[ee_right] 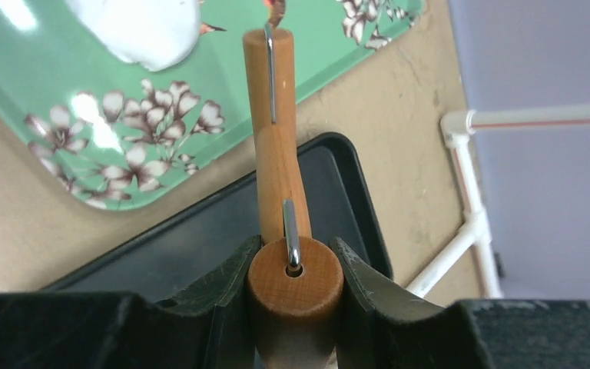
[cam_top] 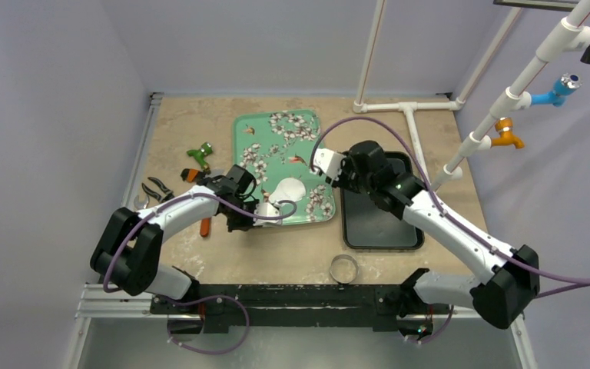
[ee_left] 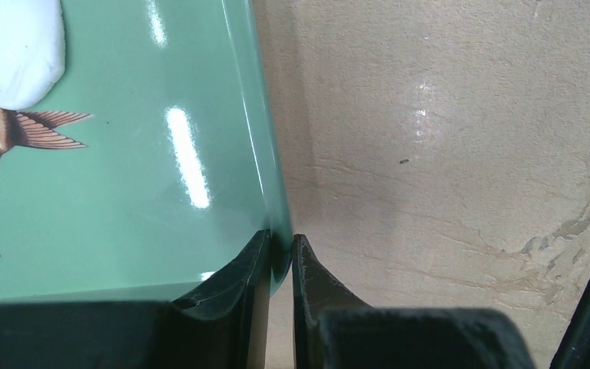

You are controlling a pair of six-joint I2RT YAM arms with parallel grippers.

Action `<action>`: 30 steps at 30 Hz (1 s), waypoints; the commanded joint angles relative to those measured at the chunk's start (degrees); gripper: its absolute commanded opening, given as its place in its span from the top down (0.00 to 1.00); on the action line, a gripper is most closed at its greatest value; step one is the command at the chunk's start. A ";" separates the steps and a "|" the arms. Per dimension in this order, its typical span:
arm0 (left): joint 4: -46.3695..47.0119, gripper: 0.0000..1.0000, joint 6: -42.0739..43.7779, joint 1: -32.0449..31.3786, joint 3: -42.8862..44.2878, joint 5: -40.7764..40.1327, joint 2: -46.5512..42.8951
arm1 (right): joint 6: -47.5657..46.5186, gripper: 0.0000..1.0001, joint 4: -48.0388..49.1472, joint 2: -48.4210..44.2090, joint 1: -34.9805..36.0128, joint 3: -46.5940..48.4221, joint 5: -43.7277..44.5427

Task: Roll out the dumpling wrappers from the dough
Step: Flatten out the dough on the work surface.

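Note:
One dumpling wrapper point(cam_top: 288, 190), a flat white round of dough, lies on the near part of the green floral tray point(cam_top: 240, 154). My left gripper point(cam_top: 250, 215) is at the tray's near left corner. In the left wrist view the left gripper point(ee_left: 280, 242) is shut on the thin rim of the tray point(ee_left: 123, 192), and the white dough point(ee_left: 11, 46) lies ahead to the left. My right gripper point(cam_top: 329, 167) hovers by the tray's right edge. The right wrist view shows that gripper point(ee_right: 296, 242) shut on a wooden rolling pin point(ee_right: 276, 154) that points toward the dough point(ee_right: 142, 27).
A black tray point(cam_top: 380, 231) sits right of the green one, under the right arm. A metal ring cutter point(cam_top: 343, 267) stands near the front edge. Pliers point(cam_top: 156, 190), a green-handled tool point(cam_top: 200, 156) and an orange-handled tool point(cam_top: 204, 227) lie left. White pipes point(cam_top: 411, 108) cross the back right.

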 commanded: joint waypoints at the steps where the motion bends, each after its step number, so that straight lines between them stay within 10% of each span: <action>1: -2.05 1.00 -0.15 0.49 0.87 1.77 -1.75 | 17.57 1.00 -0.26 5.24 -3.16 11.61 -6.71; 12: -0.76 1.00 0.87 0.47 -1.27 0.68 -2.80 | 41.89 1.00 -20.85 28.12 -6.72 38.51 -16.44; 21: -1.73 1.00 1.34 0.45 -1.42 0.10 -3.23 | 41.05 1.00 -41.58 48.48 -5.20 61.25 -27.11; 30: -1.92 1.00 2.00 0.29 -1.09 -0.92 -1.69 | 41.67 1.00 -44.26 53.79 -3.05 64.31 -29.97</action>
